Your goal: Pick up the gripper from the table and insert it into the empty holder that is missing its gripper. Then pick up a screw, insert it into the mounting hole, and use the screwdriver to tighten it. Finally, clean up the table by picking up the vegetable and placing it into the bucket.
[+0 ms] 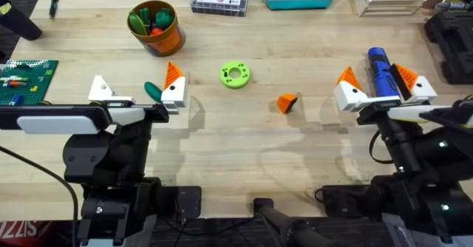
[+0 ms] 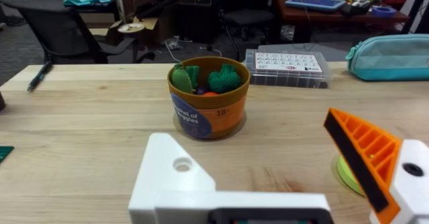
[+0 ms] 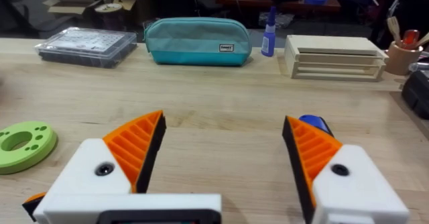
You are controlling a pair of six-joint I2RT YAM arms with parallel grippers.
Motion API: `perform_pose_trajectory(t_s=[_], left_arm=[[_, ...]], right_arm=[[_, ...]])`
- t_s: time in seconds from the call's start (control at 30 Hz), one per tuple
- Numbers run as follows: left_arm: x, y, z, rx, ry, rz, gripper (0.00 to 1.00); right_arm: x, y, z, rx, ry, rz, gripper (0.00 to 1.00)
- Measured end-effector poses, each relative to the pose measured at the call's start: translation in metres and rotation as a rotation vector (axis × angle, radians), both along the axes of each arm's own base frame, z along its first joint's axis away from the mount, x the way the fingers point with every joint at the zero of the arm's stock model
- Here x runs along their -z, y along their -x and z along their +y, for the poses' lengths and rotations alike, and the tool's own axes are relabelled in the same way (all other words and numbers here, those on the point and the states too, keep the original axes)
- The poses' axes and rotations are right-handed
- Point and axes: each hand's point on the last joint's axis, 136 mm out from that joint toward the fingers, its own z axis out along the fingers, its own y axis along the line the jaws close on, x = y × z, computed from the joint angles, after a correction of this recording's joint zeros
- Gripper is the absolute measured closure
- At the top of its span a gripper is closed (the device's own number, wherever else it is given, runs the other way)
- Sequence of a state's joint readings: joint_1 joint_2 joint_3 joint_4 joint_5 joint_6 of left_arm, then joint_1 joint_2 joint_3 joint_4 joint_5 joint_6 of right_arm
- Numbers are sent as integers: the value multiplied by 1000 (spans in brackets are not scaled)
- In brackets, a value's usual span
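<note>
The loose orange gripper (image 1: 287, 103) is seen lying on the table (image 1: 222, 147) just right of centre in the overhead frame — between the two arms, nearer the right gripper (image 1: 383, 86), and left of it. Its long axis cannot be made out. The right gripper's jaws are held apart, both ribbed orange pads fitted. The left gripper (image 1: 135, 93) is likewise spread, but one white holder (image 1: 100, 89) is bare — smooth plastic with a mounting hole.

overhead: above arm bases, looking down and forward | both wrist views: low, near table (image 1: 236, 140), facing far edge | shared: green disc (image 1: 235, 75)
</note>
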State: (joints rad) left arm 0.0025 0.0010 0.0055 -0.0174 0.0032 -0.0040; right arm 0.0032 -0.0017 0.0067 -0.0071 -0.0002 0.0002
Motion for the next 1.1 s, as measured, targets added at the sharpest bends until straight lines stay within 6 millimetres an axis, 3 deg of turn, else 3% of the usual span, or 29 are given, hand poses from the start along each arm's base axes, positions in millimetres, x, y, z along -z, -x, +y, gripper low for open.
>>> perform_pose_trajectory(t_s=[0.5,0.67,0.9,1.1], left_arm=[[3,0,0,0,-5,12,14],[17,4,0,-2,-11,107,15],[-22,20,4,-23,-18,227,15],[-44,24,8,-55,29,500,14]], right_arm=[[-3,0,1,-8,-1,-12,8],[-9,1,3,-16,-2,-8,8],[-42,3,4,-24,-7,149,8],[-64,-8,8,-42,-16,460,8]])
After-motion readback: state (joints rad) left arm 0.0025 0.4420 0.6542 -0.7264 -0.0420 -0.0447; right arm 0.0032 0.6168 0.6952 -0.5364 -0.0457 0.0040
